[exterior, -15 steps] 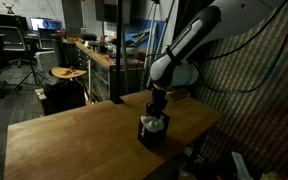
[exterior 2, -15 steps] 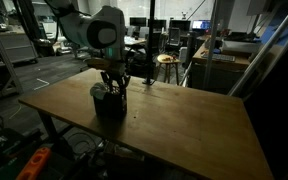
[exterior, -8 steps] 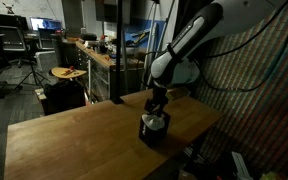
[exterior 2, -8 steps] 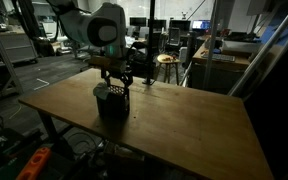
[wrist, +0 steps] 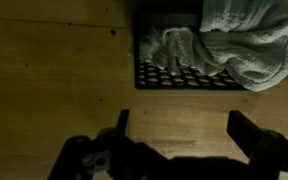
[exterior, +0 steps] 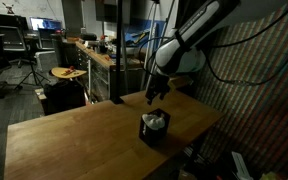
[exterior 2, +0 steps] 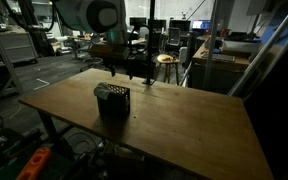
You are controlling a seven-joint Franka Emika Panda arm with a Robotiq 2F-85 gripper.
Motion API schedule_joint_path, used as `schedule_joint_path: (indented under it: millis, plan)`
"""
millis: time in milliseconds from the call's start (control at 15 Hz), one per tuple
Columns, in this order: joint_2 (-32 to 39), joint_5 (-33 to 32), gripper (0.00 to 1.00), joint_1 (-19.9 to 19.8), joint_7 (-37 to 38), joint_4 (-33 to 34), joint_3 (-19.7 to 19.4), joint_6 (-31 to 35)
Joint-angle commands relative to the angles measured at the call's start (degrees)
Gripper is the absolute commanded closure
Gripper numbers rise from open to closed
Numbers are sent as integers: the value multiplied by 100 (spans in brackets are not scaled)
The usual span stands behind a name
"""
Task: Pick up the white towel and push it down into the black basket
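A robot arm's gripper (exterior: 154,96) hangs just above a small black basket (exterior: 152,134) at centre right of a wooden table (exterior: 74,135). Its claw is released, spread wide and empty. In the wrist view, the white towel (wrist: 246,40) sits bunched inside the basket at the frame's top, heaped highest toward the right.

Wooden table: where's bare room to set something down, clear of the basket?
Bare wood runs from the black basket to the far edges of the table. Crowded only at the basket's corner, where the white towel fills it and the open gripper hangs above.
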Motion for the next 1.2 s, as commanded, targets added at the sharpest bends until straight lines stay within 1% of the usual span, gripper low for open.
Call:
schedule_joint_path:
  millis: [0, 467, 733, 933, 1133]
  plan:
    - [-453, 4, 0, 111, 262, -287, -21, -19]
    - [-1155, -106, 0, 405, 1227, -1156, 150, 234]
    - [-1592, -304, 0, 485, 1794, -1587, 318, 485]
    - [-1775, -507, 0, 467, 2057, -1851, 456, 791]
    - [-1818, -1050, 0, 287, 2403, -2067, 673, 1239]
